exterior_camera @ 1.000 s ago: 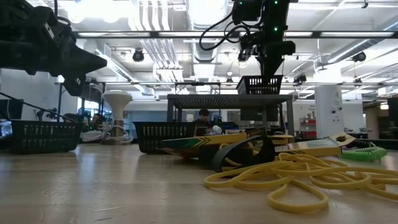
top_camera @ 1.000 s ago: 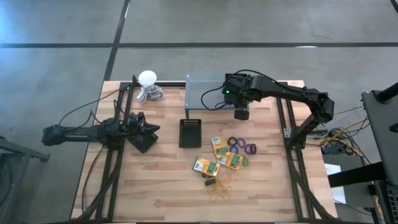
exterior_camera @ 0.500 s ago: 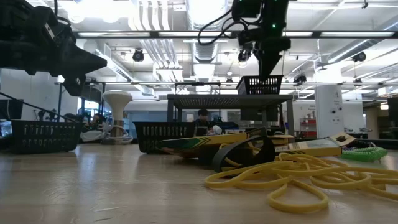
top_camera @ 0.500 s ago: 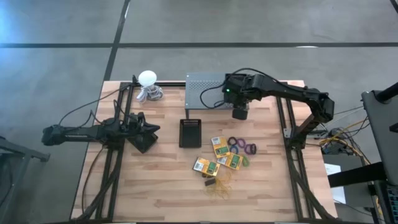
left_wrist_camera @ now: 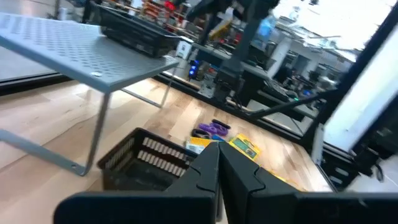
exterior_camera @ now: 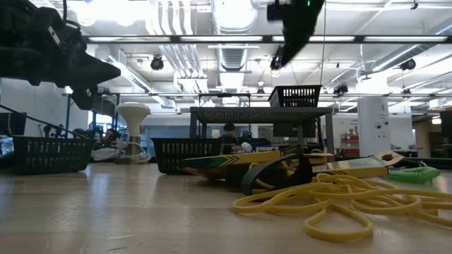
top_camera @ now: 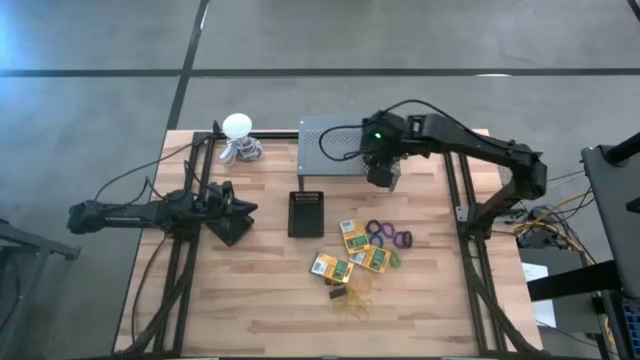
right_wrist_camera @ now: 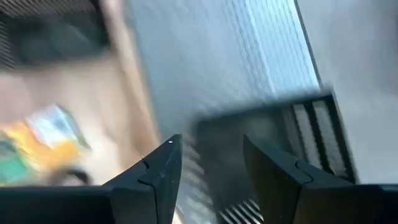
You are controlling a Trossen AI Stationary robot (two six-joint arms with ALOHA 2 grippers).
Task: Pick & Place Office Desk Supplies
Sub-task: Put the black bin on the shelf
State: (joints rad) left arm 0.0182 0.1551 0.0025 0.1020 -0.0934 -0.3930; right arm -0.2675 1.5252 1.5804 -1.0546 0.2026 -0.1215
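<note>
Right gripper (top_camera: 383, 176) hangs over the near edge of the grey perforated stand (top_camera: 335, 146), jaws partly open with nothing between them; a small black basket (right_wrist_camera: 273, 130) sits on the stand right under it. Left gripper (top_camera: 232, 211) is parked well above the left side of the surface (top_camera: 260, 300), jaws pinched shut, empty. Supplies all lie loose on the surface, well apart from either arm: crayon boxes (top_camera: 352, 236), purple and dark rings (top_camera: 388, 235) beside them, yellow rubber bands (top_camera: 351, 299) nearest the front. A second black basket (top_camera: 305, 213) stands between the arms. Risks: descending toward the pile, the right arm could clip the stand's edge or knock the basket off; tangled bands may drag a neighbour along; flat boxes could slip from the jaws
</note>
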